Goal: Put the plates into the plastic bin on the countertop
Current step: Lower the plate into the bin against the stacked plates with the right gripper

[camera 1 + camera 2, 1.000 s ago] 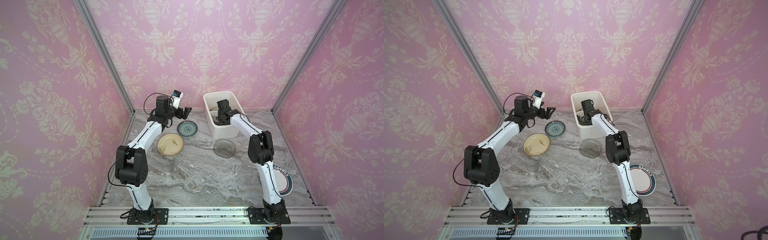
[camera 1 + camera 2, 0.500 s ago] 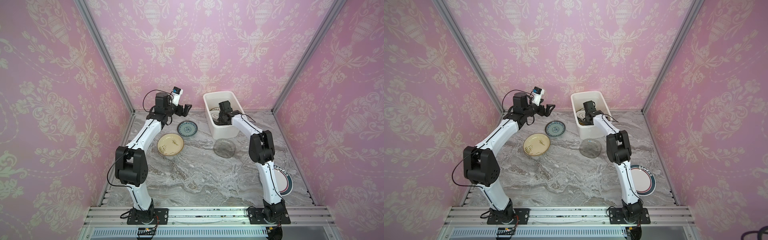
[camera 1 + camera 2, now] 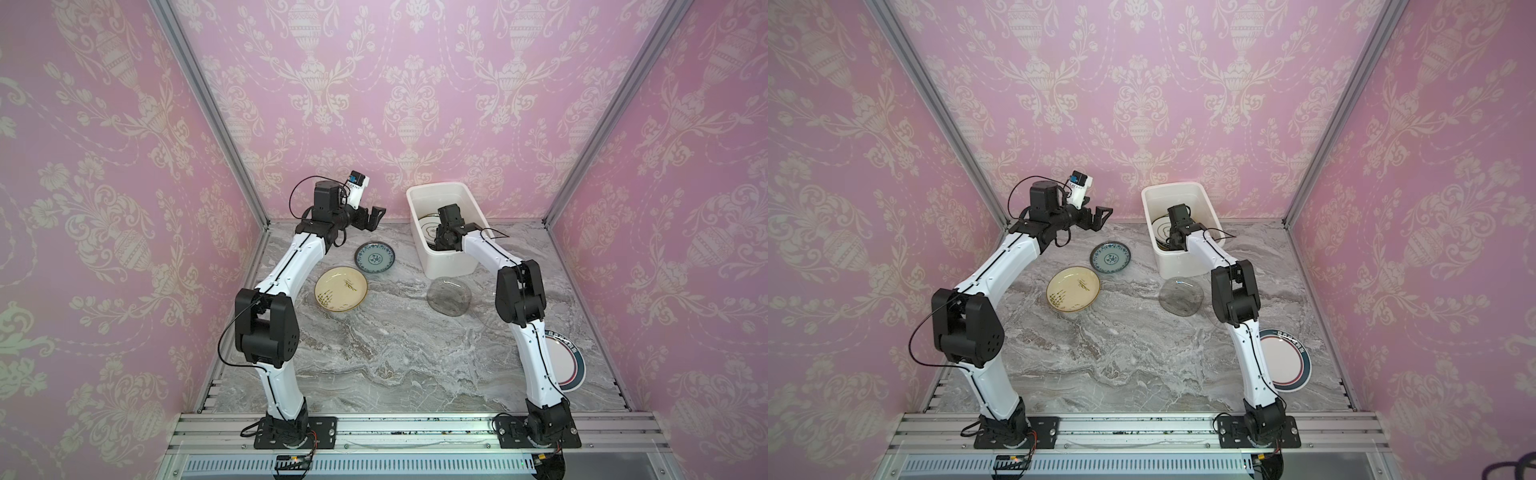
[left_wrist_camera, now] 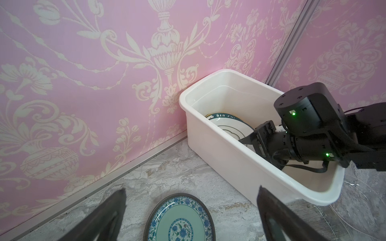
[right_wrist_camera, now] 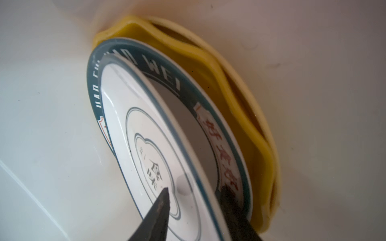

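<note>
**Pink Damask Enclosure, Framed in Metal**

The scene is closed in by a back wall [image 3: 415, 104], a left wall [image 3: 83, 208] and a right wall [image 3: 706, 208]. All are papered in pink with cream urns and garlands. The corners are marked by a left post [image 3: 210, 112] and a right post [image 3: 605, 112] of aluminium. A grooved rail [image 3: 415, 432] is laid along the front, above a slotted grille [image 3: 415, 465] and a small circuit board [image 3: 293, 460].

Left arm [image 3: 299, 257] and right arm [image 3: 535, 361]: glossy white tapered links, each with a thin black seam line, joined by boxy black joint housings [image 3: 266, 328] pierced with small holes. Square black base plates [image 3: 324, 434] carry corner screws. Thin black cables [image 3: 222, 349] loop outside the joints. The white wrist camera [image 3: 357, 189] bears a blue mark. Green lights [image 4: 293, 113] glow on the right wrist motor [image 4: 309, 100]. The left gripper [image 4: 191, 188] has dark tapered fingers [image 4: 108, 215].
</note>
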